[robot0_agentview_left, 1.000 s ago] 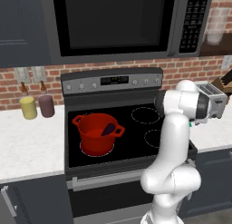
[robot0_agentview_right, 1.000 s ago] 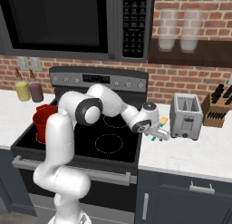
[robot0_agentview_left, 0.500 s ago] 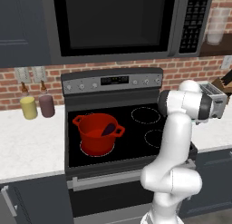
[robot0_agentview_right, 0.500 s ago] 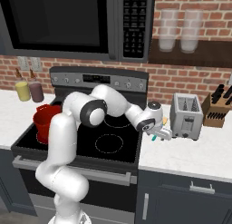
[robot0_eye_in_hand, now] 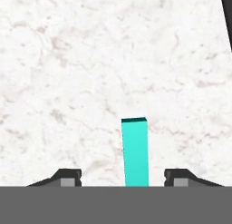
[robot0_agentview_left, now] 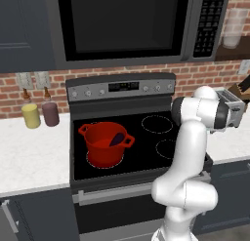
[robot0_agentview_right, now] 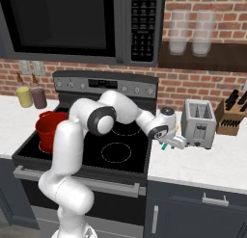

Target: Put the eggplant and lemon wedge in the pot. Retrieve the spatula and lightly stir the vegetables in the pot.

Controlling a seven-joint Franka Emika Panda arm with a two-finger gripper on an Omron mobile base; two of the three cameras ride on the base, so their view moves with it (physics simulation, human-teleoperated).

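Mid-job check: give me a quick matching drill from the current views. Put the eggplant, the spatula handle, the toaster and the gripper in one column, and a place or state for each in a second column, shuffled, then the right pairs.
Things:
1. eggplant
2. spatula handle
3. toaster
4. gripper

Places or states:
A. on the counter by the brick wall, right of the stove
B. open, one fingertip on each side of the teal handle
C. inside the red pot
D. lying on the white marble counter, between the fingertips

Pairs: 1-C, 2-D, 3-A, 4-B
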